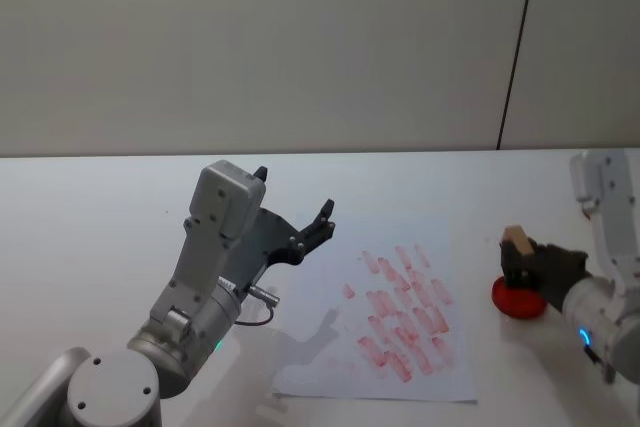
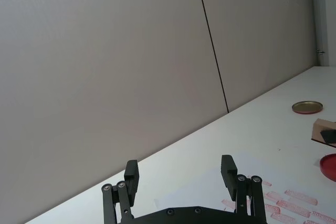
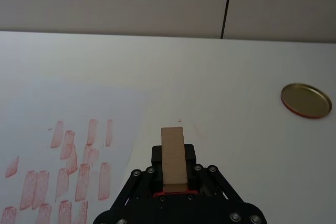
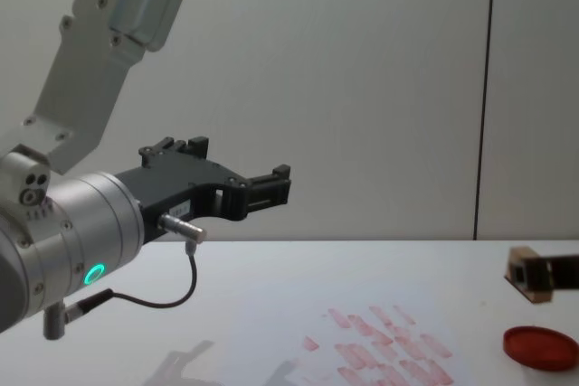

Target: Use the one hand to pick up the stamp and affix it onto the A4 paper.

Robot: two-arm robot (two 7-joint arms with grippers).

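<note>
1. Head view: the right gripper [image 1: 522, 265] is clamped on the small light-tan wooden stamp [image 1: 517, 240], holding it just above the flat round red ink pad [image 1: 518, 299]. The large white A4 paper [image 1: 330, 367], covered in pinkish-red rectangular prints, lies on the white table [image 1: 90, 217] towards the robot's left of the stamp, but the stamp is being brought back down to the pad; the right arm is the nearer.
2. Left wrist view: the left gripper [image 2: 179, 174] hangs raised with its jaws spread and nothing between them; a gold round lid [image 2: 307, 107] sits far off on the table.
3. Right wrist view: the stamp's long axis runs straight out from the fingers [image 3: 190, 153], with the paper off to one side.
4. Chest view: the stamp hovers clear of the pad. No readable writing anywhere.
</note>
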